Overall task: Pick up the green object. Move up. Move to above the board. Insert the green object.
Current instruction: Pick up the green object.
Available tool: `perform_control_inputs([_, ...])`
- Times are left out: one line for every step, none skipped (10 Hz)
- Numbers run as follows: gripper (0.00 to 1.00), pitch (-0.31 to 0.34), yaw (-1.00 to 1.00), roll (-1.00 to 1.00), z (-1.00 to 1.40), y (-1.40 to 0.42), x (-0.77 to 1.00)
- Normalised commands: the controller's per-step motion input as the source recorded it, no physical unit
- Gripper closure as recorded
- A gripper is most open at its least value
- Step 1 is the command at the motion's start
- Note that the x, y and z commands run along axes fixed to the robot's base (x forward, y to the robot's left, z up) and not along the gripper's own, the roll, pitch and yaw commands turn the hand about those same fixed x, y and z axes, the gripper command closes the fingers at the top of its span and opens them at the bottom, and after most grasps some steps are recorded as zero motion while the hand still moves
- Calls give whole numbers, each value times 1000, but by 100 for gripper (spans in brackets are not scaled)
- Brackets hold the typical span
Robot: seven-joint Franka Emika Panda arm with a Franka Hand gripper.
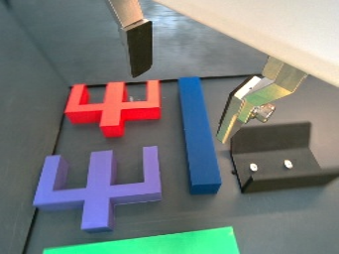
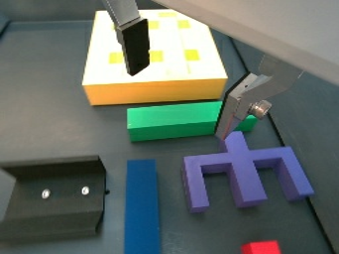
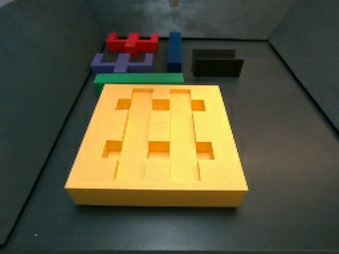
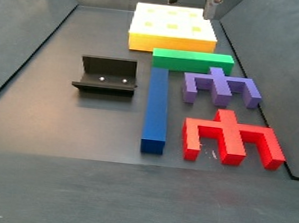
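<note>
The pieces lay flat and apart on a dark surface (image 4: pixel 34 91), seemingly set out for picking. In a side view, going left to right, came the fixture (image 4: pixel 109 77), the blue bar (image 4: pixel 156 108), then the purple piece (image 4: pixel 222 87) with the red piece (image 4: pixel 230 138) at its six o'clock. The green bar (image 4: pixel 193 60) lay at the purple piece's twelve o'clock, just beside the board (image 4: pixel 173 29), perhaps staged for a short carry.

The pincer (image 2: pixel 185 84) hung above the pieces, its jaws wide and holding nothing. In a wrist view the green bar (image 2: pixel 172 121) lay below it, at about six o'clock from the point midway between the fingertips, untouched. The pickup appeared not yet begun.
</note>
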Motion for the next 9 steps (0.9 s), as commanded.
perform_control_inputs([0,0,-563,-44,-51,0,-49])
perform_control_inputs([0,0,-546,-36,-89,0,-137])
perform_control_inputs([0,-17,-620,-40,-129,0,-260])
perform_control_inputs([0,-116,-703,-140,-186,0,-394])
perform_control_inputs([0,-190,-740,-226,-226,0,-340])
perform_control_inputs([0,-223,-700,-274,-229,0,-317])
perform_control_inputs([0,-266,-643,-340,-280,0,-200])
perform_control_inputs([0,-279,-560,-381,-240,-106,-14])
perform_control_inputs([0,-354,-609,-381,-114,-203,-123])
